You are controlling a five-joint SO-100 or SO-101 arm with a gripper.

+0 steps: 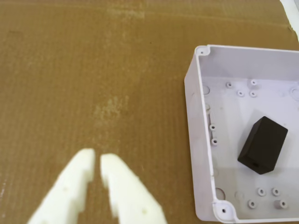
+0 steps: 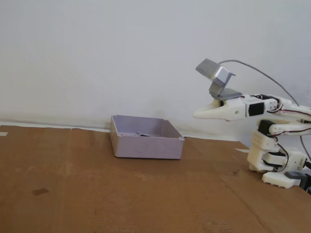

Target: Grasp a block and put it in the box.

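Gripper (image 1: 97, 161): fingers nearly together, holding nothing, raised above bare cardboard surface (image 1: 70, 84).
Box (image 1: 198, 140): just right of the gripper in the wrist view, near the surface's back edge.
Block (image 1: 262, 144): inside the box, tilted on its floor.
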